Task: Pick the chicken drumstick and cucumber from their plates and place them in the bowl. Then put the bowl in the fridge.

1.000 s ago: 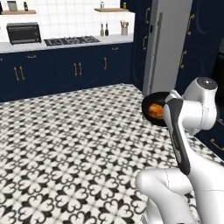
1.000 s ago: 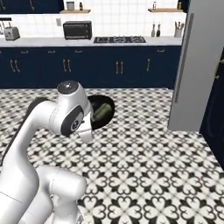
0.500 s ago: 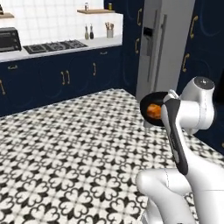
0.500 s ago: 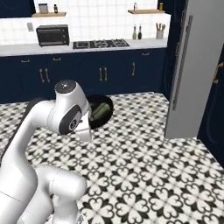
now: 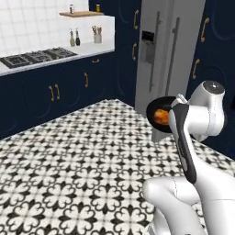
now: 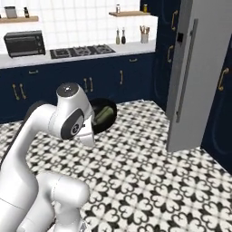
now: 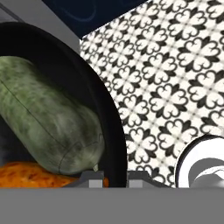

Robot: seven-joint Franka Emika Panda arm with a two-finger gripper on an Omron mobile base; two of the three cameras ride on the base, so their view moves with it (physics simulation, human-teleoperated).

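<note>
Since both foods are already loaded, the gripper is carrying the bowl level w/ jaws pinching its rim, cucumber lying over drumstick inside, approx. chest-high, facing the fridge, whose door is standing ajar.

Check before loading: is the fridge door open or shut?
Open: the fridge shows a grey door standing ajar, with no inner shelves visible.

Base views flank the arm (both facing fridge); hand view close.
</note>
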